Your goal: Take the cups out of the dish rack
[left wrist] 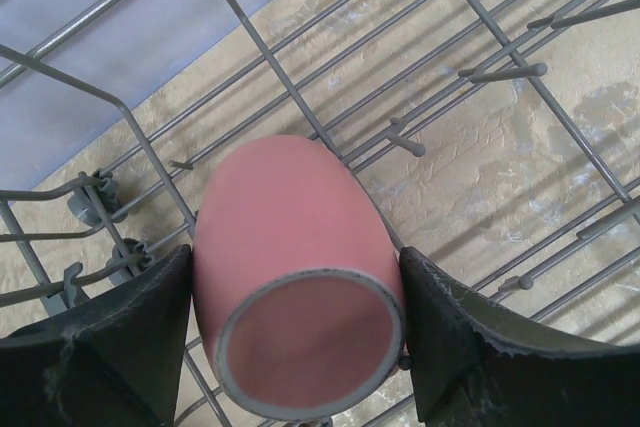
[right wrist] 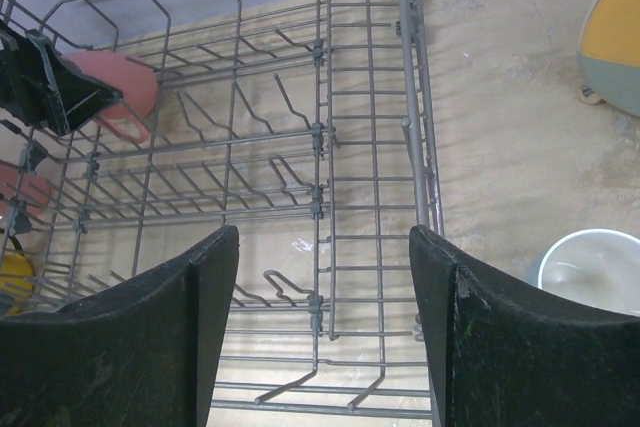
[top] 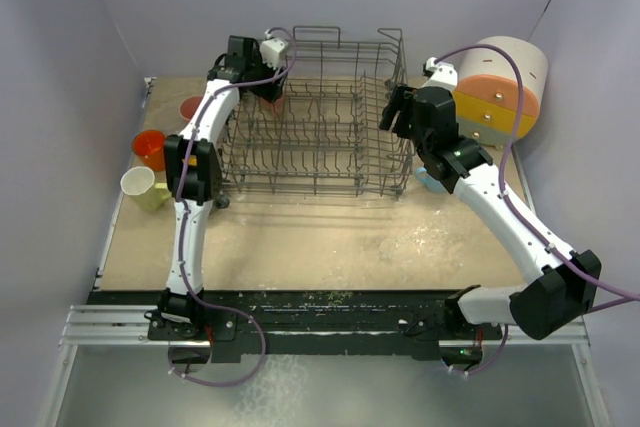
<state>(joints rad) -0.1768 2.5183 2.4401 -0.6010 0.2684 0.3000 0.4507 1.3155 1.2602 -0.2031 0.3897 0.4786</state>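
Note:
A pink cup [left wrist: 290, 277] lies on its side in the far left corner of the dark wire dish rack [top: 320, 185], its closed base toward the left wrist camera. My left gripper [left wrist: 295, 262] is shut on it, one black finger pressed against each side. In the top view the same cup [top: 270, 103] shows just below my left gripper [top: 266, 82]. My right gripper [right wrist: 322, 237] stands open with nothing between its fingers, hovering over the right end of the rack [right wrist: 405, 97]. In the top view this gripper [top: 396, 115] sits at the rack's right wall.
Left of the rack stand an orange cup [top: 150, 148], a pale yellow-green cup [top: 140, 187] and a salmon cup [top: 193, 107]. A light blue cup [right wrist: 595, 269] sits right of the rack under my right arm. The round drawer box [top: 505, 87] stands at the back right.

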